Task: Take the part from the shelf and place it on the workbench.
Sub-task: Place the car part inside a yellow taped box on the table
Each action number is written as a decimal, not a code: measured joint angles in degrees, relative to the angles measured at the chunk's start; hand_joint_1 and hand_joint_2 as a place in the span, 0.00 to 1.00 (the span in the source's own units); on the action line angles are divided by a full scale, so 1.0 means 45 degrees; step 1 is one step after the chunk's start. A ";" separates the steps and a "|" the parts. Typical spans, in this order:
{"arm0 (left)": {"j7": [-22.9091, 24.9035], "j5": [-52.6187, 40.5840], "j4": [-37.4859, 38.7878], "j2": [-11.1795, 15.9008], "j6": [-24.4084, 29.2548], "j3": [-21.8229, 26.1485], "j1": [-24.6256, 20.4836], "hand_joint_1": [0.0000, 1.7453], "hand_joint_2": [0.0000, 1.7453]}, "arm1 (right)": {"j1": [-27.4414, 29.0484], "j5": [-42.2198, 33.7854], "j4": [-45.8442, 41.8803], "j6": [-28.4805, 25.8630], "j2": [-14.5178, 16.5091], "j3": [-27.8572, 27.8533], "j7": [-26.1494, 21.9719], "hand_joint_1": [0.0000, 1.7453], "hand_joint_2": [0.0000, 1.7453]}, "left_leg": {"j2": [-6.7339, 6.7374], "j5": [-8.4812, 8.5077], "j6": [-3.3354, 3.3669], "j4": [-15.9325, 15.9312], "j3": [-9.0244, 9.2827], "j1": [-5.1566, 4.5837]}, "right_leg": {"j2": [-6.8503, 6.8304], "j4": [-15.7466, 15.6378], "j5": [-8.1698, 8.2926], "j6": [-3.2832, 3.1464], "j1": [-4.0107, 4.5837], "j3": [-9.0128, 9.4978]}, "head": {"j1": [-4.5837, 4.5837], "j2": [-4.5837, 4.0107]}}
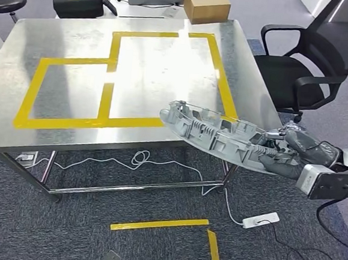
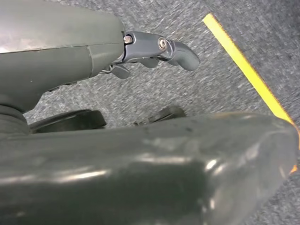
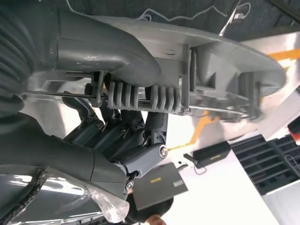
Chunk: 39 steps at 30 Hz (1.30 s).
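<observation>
One part: a long grey plastic part [image 1: 213, 133], ribbed and hollow on its upper side, held level over the near right edge of the workbench [image 1: 70, 37]; its far tip reaches over the yellow tape [image 1: 99, 100], its near end is hidden inside the hand.
Right hand: the right hand [image 1: 293, 154] grips the near end of the part; in the right wrist view the dark fingers [image 3: 116, 136] curl against one side and the thick thumb [image 3: 106, 47] presses along the other.
Contact with bench: cannot tell whether the part touches the metal top or hangs just above it.
Left hand: the left hand [image 2: 155, 49] hangs over grey carpet beside a yellow floor stripe [image 2: 247, 70]; one curved finger shows with nothing on it, the rest are cut off, so their state cannot be told.
Surroundings: black office chair [image 1: 305, 62] right of the bench; cardboard box [image 1: 207, 5] beyond it.
</observation>
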 joint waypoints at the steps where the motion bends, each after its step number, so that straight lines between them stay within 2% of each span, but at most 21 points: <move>1: -0.0032 0.0023 0.0000 -0.0007 0.0010 -0.0004 -0.0012 0.00 0.00 | -0.0025 -0.0032 -0.0012 -0.0004 -0.0018 -0.0016 -0.0017 1.00 1.00 | 0.0003 -0.0074 0.0026 -0.0032 0.0056 0.0006 | -0.0017 0.0947 -0.0286 0.0015 0.0020 -0.0646 | 0.0017 0.0000; 2: -0.0090 0.0080 0.0000 -0.0011 0.0013 -0.0004 -0.0017 0.00 0.00 | -0.0014 -0.0066 -0.0034 -0.0015 -0.0033 -0.0038 -0.0022 1.00 1.00 | 0.0005 -0.0145 0.0040 -0.0031 0.0080 0.0010 | -0.0015 0.1970 -0.0550 0.0036 0.0028 -0.1430 | 0.0019 0.0000; 3: -0.0168 0.0165 0.0000 -0.0012 0.0012 0.0000 -0.0016 0.00 0.00 | 0.0047 -0.0102 -0.0067 -0.0032 -0.0058 -0.0067 -0.0017 1.00 1.00 | -0.0006 -0.0213 0.0032 -0.0022 0.0106 0.0009 | -0.0016 0.2763 -0.0638 0.0063 0.0031 -0.2137 | 0.0014 0.0000; 4: -0.0255 0.0265 0.0001 -0.0013 0.0001 0.0009 -0.0012 0.00 0.00 | 0.0139 -0.0130 -0.0113 -0.0047 -0.0107 -0.0108 0.0005 1.00 1.00 | -0.0031 -0.0279 0.0018 -0.0011 0.0153 0.0009 | -0.0018 0.3110 -0.0439 0.0082 0.0033 -0.2641 | 0.0018 0.0000; 5: -0.0357 0.0386 0.0002 -0.0016 -0.0027 0.0021 -0.0006 0.00 0.00 | 0.0241 -0.0154 -0.0171 -0.0061 -0.0174 -0.0162 0.0039 1.00 1.00 | -0.0066 -0.0342 -0.0005 0.0000 0.0225 0.0012 | -0.0023 0.2928 0.0057 0.0087 0.0034 -0.2876 | 0.0019 0.0000; 7: -0.0560 0.0572 0.0005 -0.0027 -0.0100 0.0070 0.0017 0.00 0.00 | 0.0449 -0.0206 -0.0327 -0.0084 -0.0358 -0.0309 0.0115 1.00 1.00 | -0.0139 -0.0476 -0.0082 0.0035 0.0403 0.0018 | -0.0067 0.1490 0.1395 0.0055 0.0042 -0.2707 | 0.0023 0.0000; 8: -0.0645 0.0624 0.0004 -0.0031 -0.0117 0.0095 0.0028 0.00 0.00 | 0.0539 -0.0239 -0.0415 -0.0101 -0.0435 -0.0393 0.0145 1.00 1.00 | -0.0160 -0.0537 -0.0140 0.0086 0.0445 0.0001 | -0.0084 0.0771 0.1841 0.0011 0.0065 -0.2492 | 0.0023 0.0000; 9: -0.0699 0.0630 0.0002 -0.0033 -0.0115 0.0115 0.0041 0.00 0.00 | 0.0621 -0.0277 -0.0509 -0.0121 -0.0498 -0.0474 0.0163 1.00 1.00 | -0.0168 -0.0573 -0.0200 0.0128 0.0452 -0.0016 | -0.0097 0.0312 0.2076 -0.0052 0.0092 -0.2340 | 0.0015 0.0000; 10: -0.0712 0.0606 0.0001 -0.0028 -0.0096 0.0125 0.0050 0.00 0.00 | 0.0694 -0.0312 -0.0604 -0.0138 -0.0538 -0.0550 0.0171 1.00 1.00 | -0.0168 -0.0603 -0.0230 0.0173 0.0438 -0.0041 | -0.0094 0.0131 0.2105 -0.0107 0.0111 -0.2259 | 0.0005 0.0000; 12: -0.0711 0.0566 0.0000 -0.0016 -0.0044 0.0132 0.0059 0.00 0.00 | 0.0774 -0.0355 -0.0767 -0.0154 -0.0588 -0.0664 0.0190 1.00 1.00 | -0.0146 -0.0605 -0.0166 0.0207 0.0423 -0.0067 | -0.0045 0.0101 0.2119 -0.0170 0.0129 -0.2239 | -0.0017 0.0000; 14: -0.0666 0.0582 0.0000 -0.0012 0.0046 0.0143 0.0057 0.00 0.00 | 0.0837 -0.0372 -0.0884 -0.0155 -0.0653 -0.0773 0.0228 1.00 1.00 | -0.0124 -0.0600 -0.0081 0.0193 0.0464 -0.0071 | -0.0015 0.0096 0.2112 -0.0186 0.0140 -0.2224 | -0.0021 0.0000; 17: -0.0509 0.0601 0.0000 -0.0012 0.0130 0.0166 0.0056 0.00 0.00 | 0.0928 -0.0392 -0.1024 -0.0151 -0.0730 -0.0942 0.0252 1.00 1.00 | -0.0116 -0.0596 -0.0091 0.0133 0.0511 -0.0063 | -0.0010 0.0097 0.2084 -0.0228 0.0158 -0.2207 | -0.0021 0.0000; 24: -0.0474 0.0562 0.0000 -0.0015 0.0242 0.0179 0.0077 0.00 0.00 | 0.1321 -0.0429 -0.1395 -0.0135 -0.0954 -0.1199 0.0291 1.00 1.00 | -0.0114 -0.0636 -0.0286 0.0106 0.0527 -0.0019 | -0.0039 0.0103 0.2029 -0.0317 0.0186 -0.2190 | -0.0015 0.0000; 32: -0.0759 0.0664 0.0000 -0.0017 0.0028 0.0208 0.0151 0.00 0.00 | 0.1663 -0.0850 -0.1983 -0.0026 -0.1456 -0.1788 0.0498 1.00 1.00 | -0.0116 -0.0687 -0.0347 0.0116 0.0515 -0.0039 | -0.0037 0.0061 0.2016 -0.0311 0.0163 -0.2164 | -0.0010 0.0000; 39: -0.0988 0.0607 0.0000 -0.0006 -0.0236 0.0215 0.0227 0.00 0.00 | 0.1675 -0.1218 -0.2215 0.0243 -0.1773 -0.2155 0.0567 1.00 1.00 | -0.0114 -0.0812 -0.0222 0.0252 0.0522 -0.0092 | -0.0038 0.0002 0.1979 -0.0201 0.0121 -0.2069 | -0.0012 0.0000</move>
